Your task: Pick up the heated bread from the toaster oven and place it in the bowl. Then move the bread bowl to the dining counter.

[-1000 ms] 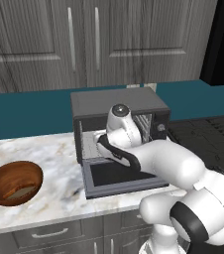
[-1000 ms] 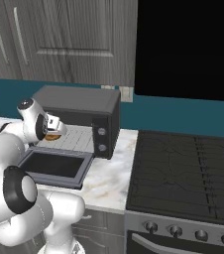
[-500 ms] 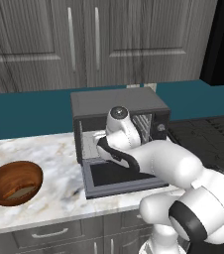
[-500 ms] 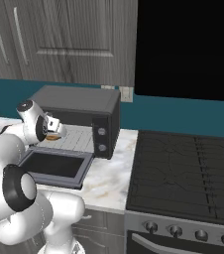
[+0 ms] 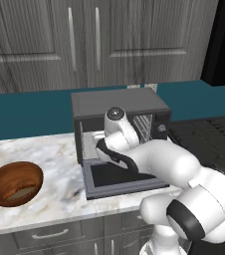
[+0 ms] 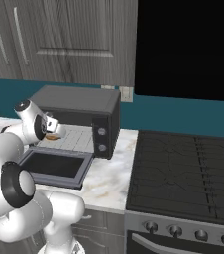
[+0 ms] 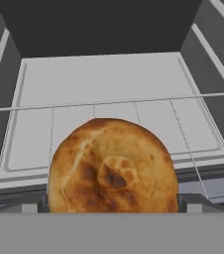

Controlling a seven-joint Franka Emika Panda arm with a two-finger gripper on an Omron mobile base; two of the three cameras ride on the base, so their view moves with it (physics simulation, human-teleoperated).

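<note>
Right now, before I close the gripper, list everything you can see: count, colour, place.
Heated bread: one, golden-brown, on the wire rack inside the toaster oven, between the finger tips.
Toaster oven: one, dark grey, on the marble worktop, glass door dropped open.
Wire rack: one, silver, inside the oven.
Bowl: one, reddish-brown wood, on the worktop left of the oven, with something pale inside.
Marble worktop: one, white-grey with brown veins.
Wall cabinets: grey, above the teal backsplash.
Stove: one, dark, right of the worktop, knobs along its front.
Arm: one, white with dark joints, reaching into the oven.
Gripper: one, open, tips either side of the bread.
</note>
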